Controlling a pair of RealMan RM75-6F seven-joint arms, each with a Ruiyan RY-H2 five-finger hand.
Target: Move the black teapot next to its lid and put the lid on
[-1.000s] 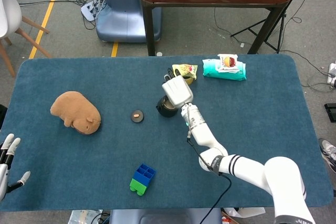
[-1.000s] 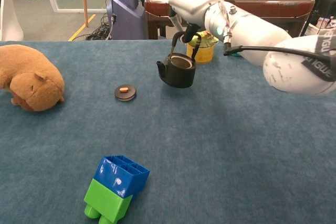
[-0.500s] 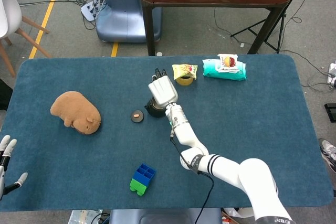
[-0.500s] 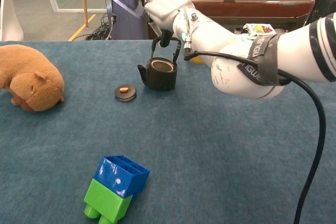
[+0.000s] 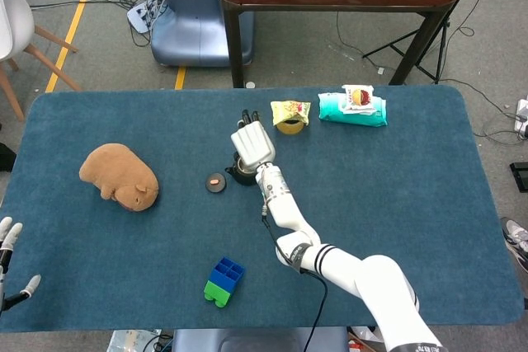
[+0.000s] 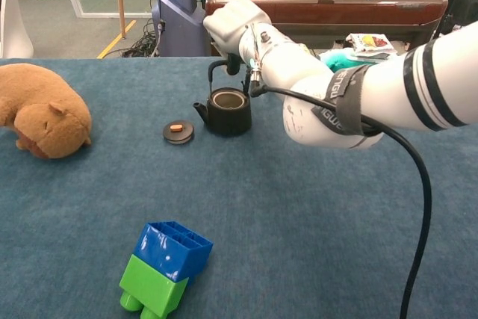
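The black teapot [image 6: 228, 110] stands upright and open-topped on the blue tabletop, its spout pointing left toward its lid. The small round black lid [image 6: 178, 131] with a tan knob lies flat just left of the pot, a short gap apart. My right hand [image 6: 233, 26] is directly above the pot, fingers curled around the top of its wire handle. In the head view the right hand [image 5: 253, 144] covers most of the teapot [image 5: 238, 176], and the lid [image 5: 215, 182] shows beside it. My left hand [image 5: 9, 241] hangs off the table's front left corner, fingers spread, holding nothing.
A brown plush animal [image 5: 120, 176] lies at the left. A blue-and-green block [image 5: 223, 281] sits near the front edge. A yellow snack cup [image 5: 290, 114] and a teal packet [image 5: 353, 108] lie at the back, behind the teapot.
My right hand has carried the teapot leftward and lowered it onto the table beside the lid. The left hand has barely moved at the frame's corner.
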